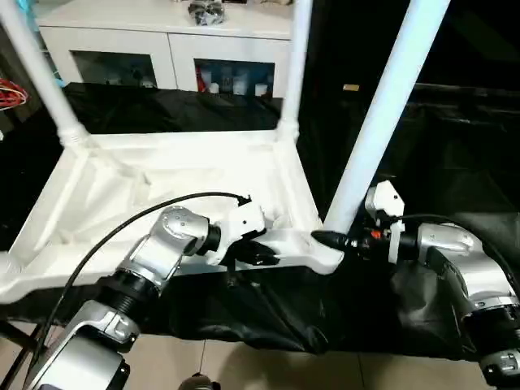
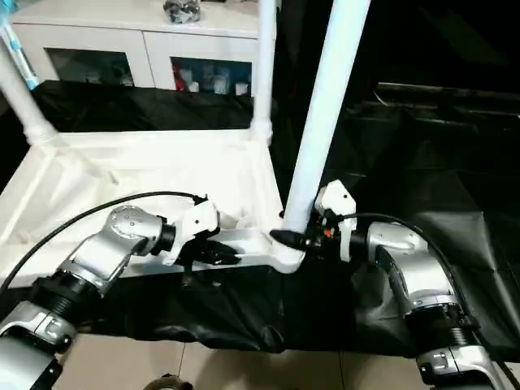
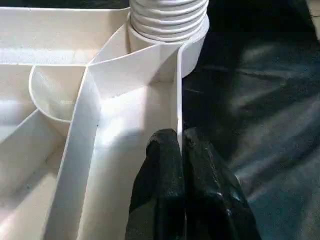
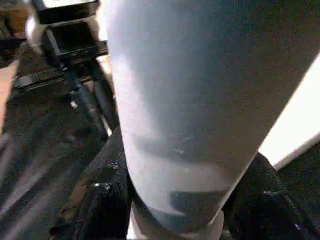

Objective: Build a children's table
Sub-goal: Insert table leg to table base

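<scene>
My right end effector [image 1: 331, 240] clamps the base of a white leg [image 1: 382, 114], one black finger on each side, just above the near right corner socket [image 1: 321, 253] of the upturned table top [image 1: 162, 183]. My left end effector [image 1: 262, 255] pinches the top's raised near rim [image 3: 176, 100], fingers [image 3: 162, 170] pressed together with the thin wall between them. The table top lies underside up on a black cloth [image 1: 455, 146] covering the tabletop, its ribs showing. Two more legs stand in the far sockets: one at the far left [image 1: 41, 73], one at the far right [image 1: 294, 65]. To the right of the held leg the cloth lies bare, open room for my right arm. Behind stands a white cabinet [image 1: 171, 45] with glass doors. All three legs run off the top edge. The top's near left corner is cut off by the edge.
</scene>
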`<state>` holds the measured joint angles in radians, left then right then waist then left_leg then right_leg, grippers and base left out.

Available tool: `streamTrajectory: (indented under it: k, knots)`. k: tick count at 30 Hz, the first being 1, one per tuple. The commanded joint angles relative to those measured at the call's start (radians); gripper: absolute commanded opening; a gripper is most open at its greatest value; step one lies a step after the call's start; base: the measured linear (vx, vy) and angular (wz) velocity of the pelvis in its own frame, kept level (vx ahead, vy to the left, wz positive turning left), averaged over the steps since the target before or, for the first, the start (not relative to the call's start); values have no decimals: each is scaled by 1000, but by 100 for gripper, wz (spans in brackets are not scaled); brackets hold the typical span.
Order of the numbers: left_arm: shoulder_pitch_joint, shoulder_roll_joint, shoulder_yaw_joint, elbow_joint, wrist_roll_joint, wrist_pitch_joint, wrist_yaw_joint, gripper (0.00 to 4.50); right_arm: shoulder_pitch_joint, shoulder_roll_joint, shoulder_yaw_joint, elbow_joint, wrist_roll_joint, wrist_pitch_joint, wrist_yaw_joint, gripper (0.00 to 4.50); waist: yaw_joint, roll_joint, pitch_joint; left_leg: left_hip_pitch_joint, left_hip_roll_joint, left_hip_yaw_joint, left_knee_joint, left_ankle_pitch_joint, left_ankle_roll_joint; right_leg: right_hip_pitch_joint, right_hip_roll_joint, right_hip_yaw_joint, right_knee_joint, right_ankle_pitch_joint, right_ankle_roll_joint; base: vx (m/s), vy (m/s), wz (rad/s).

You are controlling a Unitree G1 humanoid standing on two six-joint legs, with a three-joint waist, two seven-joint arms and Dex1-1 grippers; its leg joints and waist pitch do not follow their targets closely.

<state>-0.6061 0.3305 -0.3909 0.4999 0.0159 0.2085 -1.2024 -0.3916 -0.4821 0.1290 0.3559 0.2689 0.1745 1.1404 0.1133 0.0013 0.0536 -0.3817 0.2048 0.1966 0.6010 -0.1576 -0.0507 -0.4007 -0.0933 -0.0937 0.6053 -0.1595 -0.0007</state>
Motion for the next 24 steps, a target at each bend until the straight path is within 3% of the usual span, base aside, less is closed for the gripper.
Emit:
streamTrajectory:
  k: [1, 3, 7, 12, 16, 17, 18, 19, 20, 21, 22, 23, 24]
  knots:
    - [-50, -10, 6, -16, -26, -34, -16, 0, 49, 1, 85, 44, -36, 23, 36, 190, -1, 3, -59, 34, 31, -27, -80, -430, -9, 31, -64, 42, -103, -471, -161, 0, 0, 0]
    - [-66, -11, 16, 7, -23, -36, -9, 0, 54, 3, 85, 48, -40, 11, 49, 190, -1, 3, -56, 36, 29, -29, -81, -444, -11, 29, -64, 40, -110, -513, -144, 0, 0, 0]
    - [-74, -19, 35, 23, -24, -32, 15, 0, 43, 22, 76, 82, -51, -7, 38, 190, -2, 5, -55, 36, 32, -32, -84, -454, -12, 29, -67, 39, -110, -516, -147, 0, 0, 0]
    - [-81, -40, 69, 26, -24, 21, 85, 0, -30, 81, 30, 205, -83, -19, -118, 190, -17, 7, -47, 42, 29, -39, -86, -520, -28, 27, -67, 26, -121, -598, -123, 0, 0, 0]
    - [-108, -75, 109, 40, -16, 79, 203, 0, -121, 143, -21, 358, -114, -23, -328, 190, -42, 18, -40, 51, 26, -51, -83, -593, -46, 28, -68, -4, -141, -686, -73, 0, 0, 0]
    - [-118, -88, 121, 44, -12, 97, 244, 0, -143, 158, -31, 396, -119, -24, -376, 190, -59, 23, -34, 52, 31, -62, -90, -655, -52, 39, -57, -38, -153, -674, -55, -56, 39, -19]
    - [-118, -88, 121, 44, -12, 97, 244, 0, -143, 158, -31, 396, -119, -24, -376, 190, -65, 47, -34, 38, 54, -78, -118, -764, -62, 69, -46, -52, -118, -574, -55, -56, 39, -19]
    - [-128, -104, 134, 49, -9, 116, 289, 0, -163, 174, -40, 431, -125, -29, -424, 190, -61, 58, -31, 14, 75, -81, -155, -834, -70, 94, -34, -44, -58, -468, -76, -68, 37, -19]
    - [-141, -131, 153, 55, -5, 143, 357, 0, -186, 195, -55, 471, -120, -26, -476, 190, -32, 56, -24, -34, 101, -70, -219, -924, -75, 121, -17, -11, 83, -232, -96, -77, -9, 1]
    - [-150, -150, 166, 58, -3, 161, 403, 0, -201, 209, -66, 498, -116, -24, -510, 190, -20, 23, -31, 17, 70, -34, -197, -839, -54, 71, -20, 48, 77, -302, -92, -77, -9, 1]
    - [-156, -173, 175, 57, 2, 181, 450, 0, -220, 227, -78, 530, -111, -17, -556, 190, -31, -17, -33, 65, 21, -38, -112, -719, -72, 15, -56, 66, -40, -583, -79, 2, -92, 7]
    - [-156, -173, 175, 57, 2, 181, 450, 0, -220, 227, -78, 530, -111, -17, -556, 190, -20, -48, -30, 93, -33, -29, 64, -354, -29, -36, -131, 60, -168, -1029, -22, 15, -112, -10]
    - [-159, -187, 179, 54, 6, 193, 478, 0, -234, 238, -85, 555, -108, -16, -585, 190, 8, -25, -34, 2, -16, -56, 16, -152, 14, 56, -156, 101, -132, -969, -28, 70, -128, -26]
